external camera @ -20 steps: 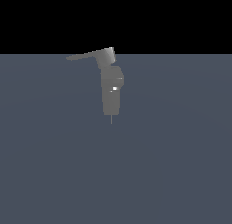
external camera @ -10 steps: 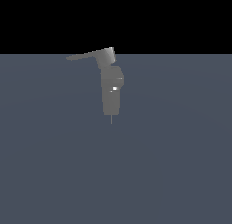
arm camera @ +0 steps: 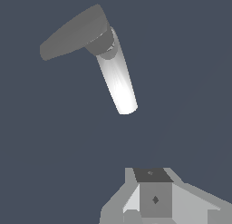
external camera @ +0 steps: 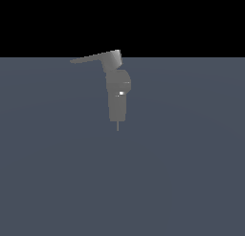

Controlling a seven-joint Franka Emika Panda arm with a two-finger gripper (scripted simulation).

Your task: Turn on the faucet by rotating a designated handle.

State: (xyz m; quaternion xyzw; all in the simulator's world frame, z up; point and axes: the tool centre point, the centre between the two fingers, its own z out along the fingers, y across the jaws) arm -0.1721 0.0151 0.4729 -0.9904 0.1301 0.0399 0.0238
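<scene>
The faucet (external camera: 118, 94) stands upright on the flat grey-blue floor (external camera: 191, 173). Its handle (external camera: 91, 58) projects sideways from the angled top cap toward the exterior view's left. In the wrist view, the faucet (arm camera: 117, 80) and handle (arm camera: 72, 33) lie well ahead of the gripper (arm camera: 154, 198), not touching it. Only the gripper body shows; finger state cannot be determined.
</scene>
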